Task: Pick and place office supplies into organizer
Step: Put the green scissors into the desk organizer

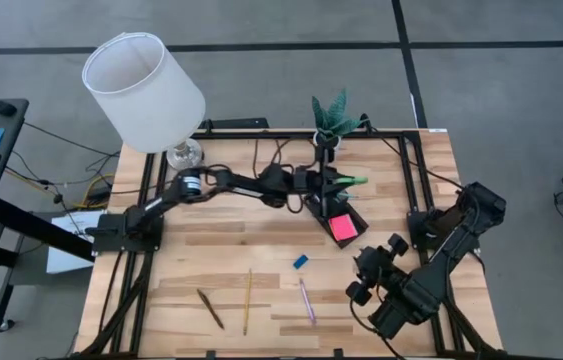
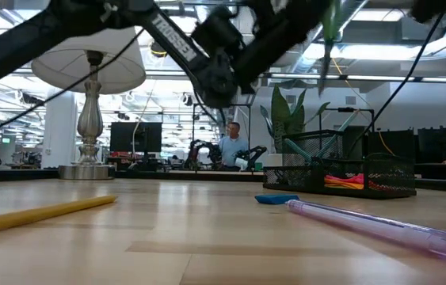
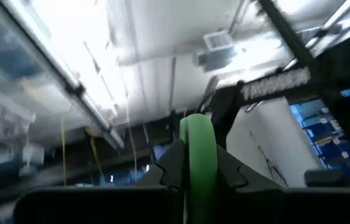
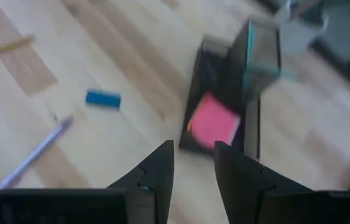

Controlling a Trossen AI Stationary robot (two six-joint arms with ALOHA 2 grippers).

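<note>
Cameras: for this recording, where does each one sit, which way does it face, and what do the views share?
High: overhead, straight down; both arms, organizer.
Low: table height, level across the table; an arm overhead, yellow pencil.
Left wrist: tilted up at the ceiling; left gripper shut on a green pen.
Right wrist: angled down; open right gripper.
Shared: pink sticky-note pad and blue eraser in high, low and right wrist.

text: "TROSSEN" | on: left arm [image 2: 177, 43] | other text: none legible
</note>
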